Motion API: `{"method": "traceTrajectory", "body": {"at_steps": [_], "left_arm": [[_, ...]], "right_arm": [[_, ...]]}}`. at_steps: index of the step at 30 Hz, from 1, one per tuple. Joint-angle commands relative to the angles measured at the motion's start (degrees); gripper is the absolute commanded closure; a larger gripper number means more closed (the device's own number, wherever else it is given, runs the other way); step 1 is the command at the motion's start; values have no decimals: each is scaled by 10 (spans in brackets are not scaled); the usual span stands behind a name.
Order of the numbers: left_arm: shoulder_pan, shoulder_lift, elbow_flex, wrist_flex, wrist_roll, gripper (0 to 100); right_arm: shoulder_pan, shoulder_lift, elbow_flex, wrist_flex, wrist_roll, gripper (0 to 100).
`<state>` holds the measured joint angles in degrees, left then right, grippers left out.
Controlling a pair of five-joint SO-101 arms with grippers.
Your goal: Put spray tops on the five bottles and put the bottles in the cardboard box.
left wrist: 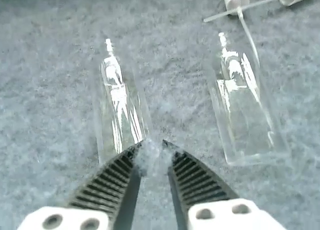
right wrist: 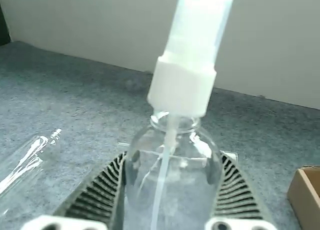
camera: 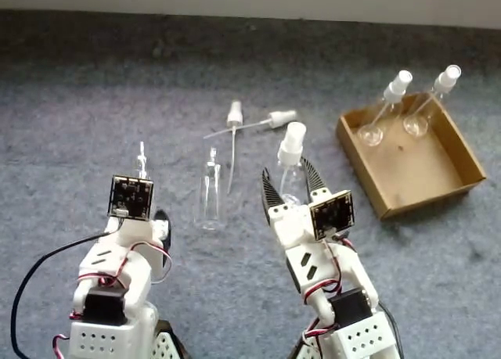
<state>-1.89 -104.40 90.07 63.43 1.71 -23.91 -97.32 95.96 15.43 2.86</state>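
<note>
Mostly the surface (camera: 94, 101) lies open between the cardboard box (camera: 429, 199) and the right tool (camera: 286, 167). The box wall facing that tool is the edge to clear. Two capped bottles (camera: 383, 113) lean at its far end, so there is room nearer. The right tool is closed around an upright capped bottle (right wrist: 170, 175) near the box, and I think the smooth glass may slip. Farther from the box, the left tool (left wrist: 154, 145), almost closed and empty, sits just beside a lying bottle (left wrist: 117, 99), which could roll.
</note>
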Motion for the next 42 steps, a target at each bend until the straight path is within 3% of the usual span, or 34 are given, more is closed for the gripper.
{"method": "traceTrajectory", "body": {"at_steps": [1,16,23,28,33,42], "left_arm": [[-3,-5,26,-1,-6,995],[-3,-4,68,-1,-9,995],[-3,-4,68,-1,-9,995],[-3,-4,69,-1,-9,995],[-3,-4,69,-1,-9,995],[-3,-4,69,0,-9,995]], "right_arm": [[46,-9,71,2,-3,871],[237,-5,-116,5,1,872],[344,-4,-246,141,1,872],[405,-2,-312,114,9,872],[418,61,-342,97,68,872],[444,281,-444,90,68,872]]}}
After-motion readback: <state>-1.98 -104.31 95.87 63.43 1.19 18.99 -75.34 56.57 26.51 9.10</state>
